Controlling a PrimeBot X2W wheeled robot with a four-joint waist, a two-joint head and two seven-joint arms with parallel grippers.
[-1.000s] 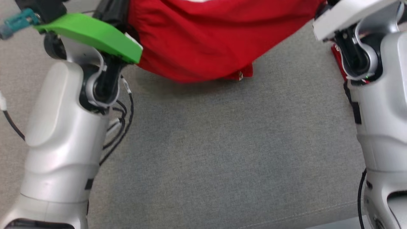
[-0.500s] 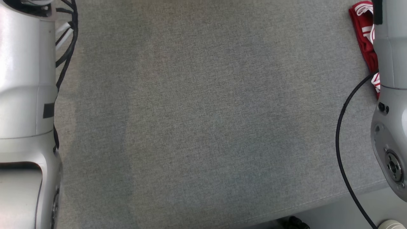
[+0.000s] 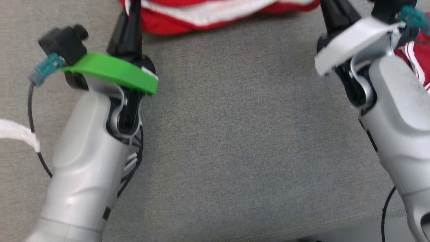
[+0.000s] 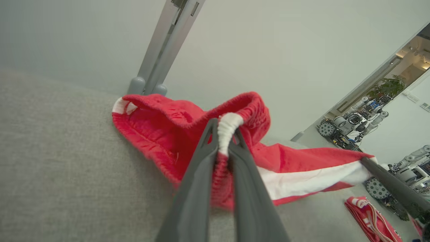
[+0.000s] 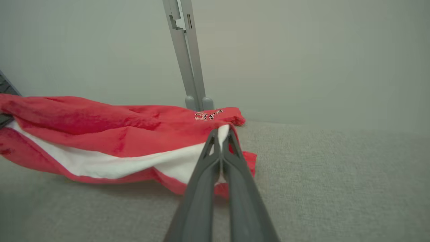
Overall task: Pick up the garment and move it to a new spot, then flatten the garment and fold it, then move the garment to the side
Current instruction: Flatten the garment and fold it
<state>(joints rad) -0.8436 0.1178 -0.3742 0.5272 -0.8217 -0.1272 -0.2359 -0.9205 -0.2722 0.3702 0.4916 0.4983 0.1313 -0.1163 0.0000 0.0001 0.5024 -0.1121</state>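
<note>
The garment point(image 3: 215, 13) is red with a broad white stripe and lies stretched along the far side of the grey cloth surface point(image 3: 235, 134). My left gripper point(image 3: 129, 23) is shut on its gathered waistband end. In the left wrist view the fingers point(image 4: 224, 126) pinch the white part of that band, with red cloth point(image 4: 161, 127) bunched behind. My right gripper point(image 3: 331, 13) is shut on the opposite end. The right wrist view shows its fingers point(image 5: 221, 132) clamped on the white stripe at the edge of the garment point(image 5: 100, 134). Between the two grips the cloth sags onto the surface.
A second red and white garment point(image 3: 416, 57) lies folded on the surface at the right, also visible as a small bundle point(image 4: 366, 215). A grey post point(image 5: 188, 50) rises behind the surface against a pale wall. The surface's front edge runs along the bottom of the head view.
The head camera has swung down and back up, so the picture shifted. The garment now sits lower against the surface with its white stripe showing. Both grippers stayed shut on it.
</note>
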